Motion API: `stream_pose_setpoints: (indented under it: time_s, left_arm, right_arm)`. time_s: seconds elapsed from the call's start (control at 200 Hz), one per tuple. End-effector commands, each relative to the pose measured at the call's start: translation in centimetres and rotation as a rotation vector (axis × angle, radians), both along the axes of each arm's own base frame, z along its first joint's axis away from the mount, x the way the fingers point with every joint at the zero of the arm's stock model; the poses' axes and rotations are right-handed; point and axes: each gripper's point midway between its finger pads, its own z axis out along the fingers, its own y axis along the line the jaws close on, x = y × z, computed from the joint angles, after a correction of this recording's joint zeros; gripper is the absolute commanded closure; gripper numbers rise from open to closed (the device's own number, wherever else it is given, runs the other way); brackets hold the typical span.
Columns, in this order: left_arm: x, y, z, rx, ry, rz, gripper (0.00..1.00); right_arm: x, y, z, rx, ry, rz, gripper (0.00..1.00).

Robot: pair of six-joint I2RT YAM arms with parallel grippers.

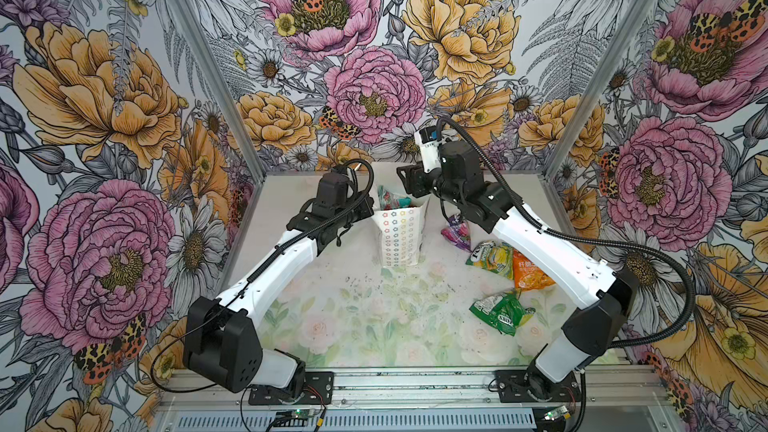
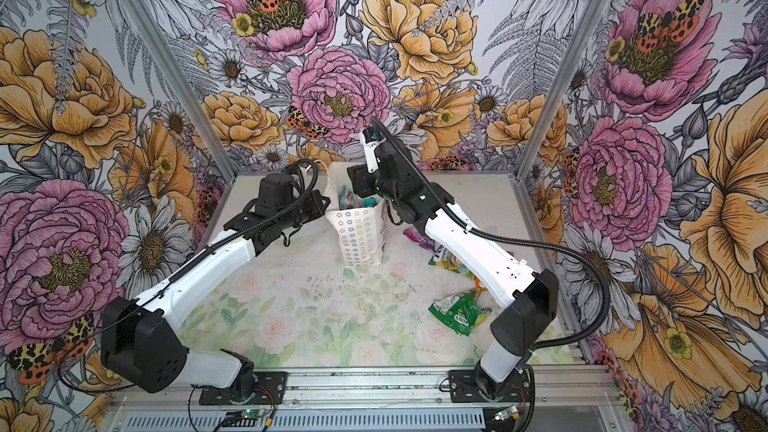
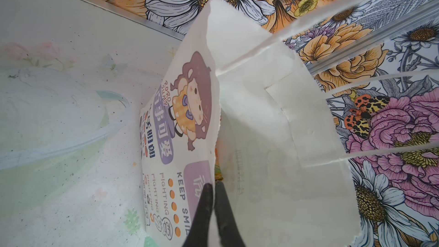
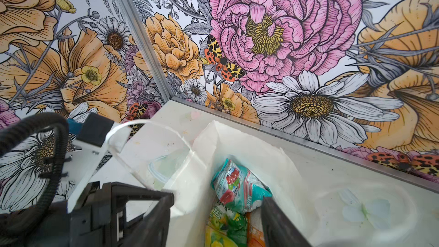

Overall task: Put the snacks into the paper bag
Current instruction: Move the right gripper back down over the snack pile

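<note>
Bag at the back middle, loose packets off to its right.

The paper bag point(image 1: 399, 238) stands upright on the table point(image 1: 332, 284) toward the back, between the two arms. The left gripper point(image 3: 213, 186) is clamped on its left wall at the rim. The right gripper point(image 4: 217, 200) hangs over its mouth, jaws apart. Inside, a top packet point(image 4: 237, 186) lies on a lower packet point(image 4: 225, 229). Right of the bag, under the right arm, lies the nearest packet point(image 1: 455, 234). Forward and right of it, a second packet point(image 1: 490, 257) touches a third packet point(image 1: 530, 272). The front packet point(image 1: 498, 313) lies apart, closest to the table's front edge.
</note>
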Motion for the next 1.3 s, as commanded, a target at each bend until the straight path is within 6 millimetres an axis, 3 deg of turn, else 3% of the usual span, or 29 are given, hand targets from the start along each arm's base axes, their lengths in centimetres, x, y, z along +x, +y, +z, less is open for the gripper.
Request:
stream_pose_setpoints:
  time_s: [0.0,0.2,0.355,0.575,0.685,0.866,1.086,1.296]
  left_arm:
    - [0.6,-0.2,0.6,0.0,-0.024,-0.007,1.0]
    - [0.7,-0.4,0.1,-0.006,-0.013,-0.016,1.0]
    - [0.8,-0.6,-0.1,-0.01,-0.006,-0.024,1.0]
    - [1.1,-0.9,-0.5,-0.012,0.003,-0.036,1.0]
    - [1.3,-1.0,-0.6,-0.015,0.007,-0.039,1.0]
    - [1.3,-0.9,-0.7,-0.014,0.007,-0.036,1.0]
    - [1.3,-0.8,-0.8,-0.015,0.009,-0.034,1.0]
    - [1.3,-0.7,-0.6,-0.018,0.006,-0.032,1.0]
  right_arm:
    - [-2.2,-2.3,-0.6,-0.027,0.018,-0.036,0.34]
    - [-4.9,-8.3,-3.1,-0.078,0.039,-0.211,0.24]
    - [-7.2,-12.0,-6.1,-0.084,0.121,-0.327,0.2]
    - [-10.5,-17.0,-12.0,-0.096,0.461,-0.495,0.17]
    - [-11.9,-17.7,-15.8,-0.046,0.692,-0.5,0.01]
    - [-13.4,-18.0,-20.2,-0.077,0.861,-0.505,0.0]
    - [-12.4,-20.7,-22.7,-0.123,0.901,-0.644,0.0]
    - [-11.3,-23.3,-23.7,-0.067,0.943,-0.778,0.0]
